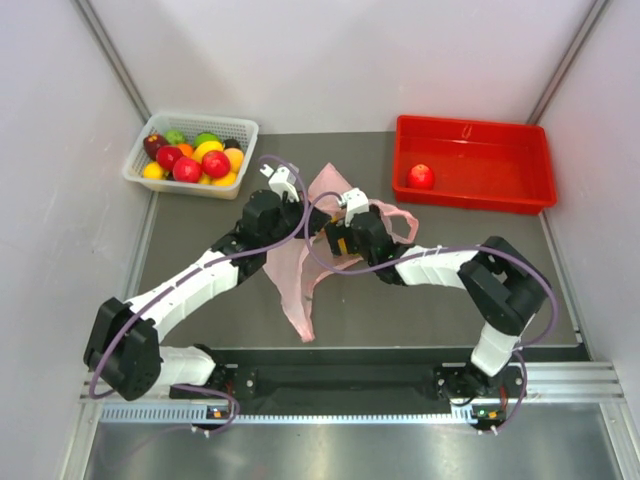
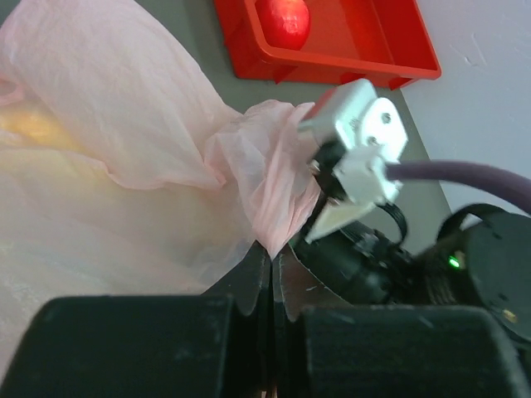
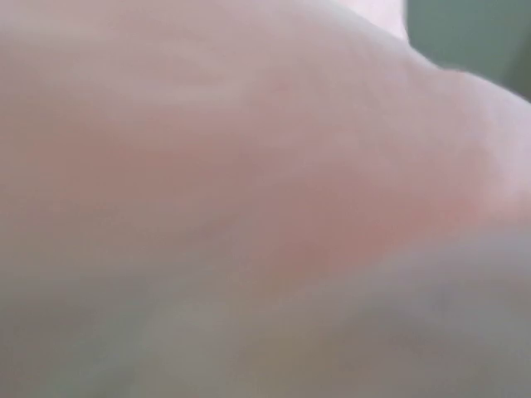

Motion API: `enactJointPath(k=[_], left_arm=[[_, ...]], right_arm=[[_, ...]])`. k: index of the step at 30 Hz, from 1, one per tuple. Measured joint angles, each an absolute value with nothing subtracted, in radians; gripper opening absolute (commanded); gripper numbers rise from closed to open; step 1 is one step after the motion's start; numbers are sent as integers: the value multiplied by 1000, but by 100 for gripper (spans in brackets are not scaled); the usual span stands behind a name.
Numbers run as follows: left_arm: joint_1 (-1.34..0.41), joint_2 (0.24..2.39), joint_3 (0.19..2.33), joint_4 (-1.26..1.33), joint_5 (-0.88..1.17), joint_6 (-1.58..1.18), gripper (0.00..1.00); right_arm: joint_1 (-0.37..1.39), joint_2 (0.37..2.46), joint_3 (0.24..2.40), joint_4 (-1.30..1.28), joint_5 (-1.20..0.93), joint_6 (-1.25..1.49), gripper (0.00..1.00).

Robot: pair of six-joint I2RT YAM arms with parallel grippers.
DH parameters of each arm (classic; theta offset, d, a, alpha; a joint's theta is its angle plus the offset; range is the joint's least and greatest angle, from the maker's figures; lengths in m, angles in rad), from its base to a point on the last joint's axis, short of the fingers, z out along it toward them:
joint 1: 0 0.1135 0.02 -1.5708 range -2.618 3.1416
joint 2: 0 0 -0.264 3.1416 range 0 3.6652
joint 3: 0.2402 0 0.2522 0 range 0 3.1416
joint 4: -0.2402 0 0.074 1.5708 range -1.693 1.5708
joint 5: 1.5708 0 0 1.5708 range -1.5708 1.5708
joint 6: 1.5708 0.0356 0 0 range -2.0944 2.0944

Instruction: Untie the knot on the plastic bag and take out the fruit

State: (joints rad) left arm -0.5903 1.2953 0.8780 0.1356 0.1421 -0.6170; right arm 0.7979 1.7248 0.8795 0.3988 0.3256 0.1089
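Pink plastic bag [image 1: 300, 300] on surface, left of red tray [image 1: 470, 150].
The left claw [image 2: 271, 259] is clenched on bag film; right claw [image 1: 335, 230] state cannot be told. Bag's long axis runs far-to-near, narrow tail pointing away from tray.

The grey counter [image 1: 450, 290] is carrying a white basket [image 1: 135, 165] at its far left and a red tray [image 1: 470, 123] at its far right, with the plastic bag [image 1: 298, 300] held up by the left claw between them.
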Motion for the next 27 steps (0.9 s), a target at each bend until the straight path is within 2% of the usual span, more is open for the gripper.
enactJointPath(k=[3, 6, 9, 10, 11, 12, 14, 16, 18, 19, 23, 27], left_arm=[[-590, 1295, 878, 136, 142, -618, 0], [-590, 1295, 879, 136, 142, -618, 0], [-590, 1295, 879, 136, 142, -619, 0], [-590, 1295, 879, 136, 141, -620, 0], [-590, 1295, 879, 137, 142, -622, 0], [-590, 1295, 879, 138, 142, -624, 0], [-590, 1295, 879, 142, 142, -629, 0], [-590, 1295, 878, 151, 142, -632, 0], [-590, 1295, 873, 164, 142, -635, 0], [-590, 1295, 871, 167, 141, -635, 0], [-590, 1295, 865, 173, 138, -637, 0], [-590, 1295, 864, 174, 134, -637, 0]], right_arm=[[770, 1754, 879, 401, 324, 117, 97], [756, 1761, 879, 401, 297, 126, 90], [754, 1760, 870, 413, 255, 133, 70], [754, 1754, 856, 427, 239, 138, 50], [753, 1747, 842, 428, 228, 134, 41], [752, 1737, 823, 436, 216, 149, 39], [752, 1721, 812, 430, 211, 150, 46], [751, 1700, 794, 425, 209, 154, 36], [751, 1668, 766, 419, 209, 155, 17], [751, 1641, 746, 409, 211, 159, 0], [751, 1517, 694, 355, 189, 169, 0], [742, 1262, 633, 272, 11, 188, 0]])
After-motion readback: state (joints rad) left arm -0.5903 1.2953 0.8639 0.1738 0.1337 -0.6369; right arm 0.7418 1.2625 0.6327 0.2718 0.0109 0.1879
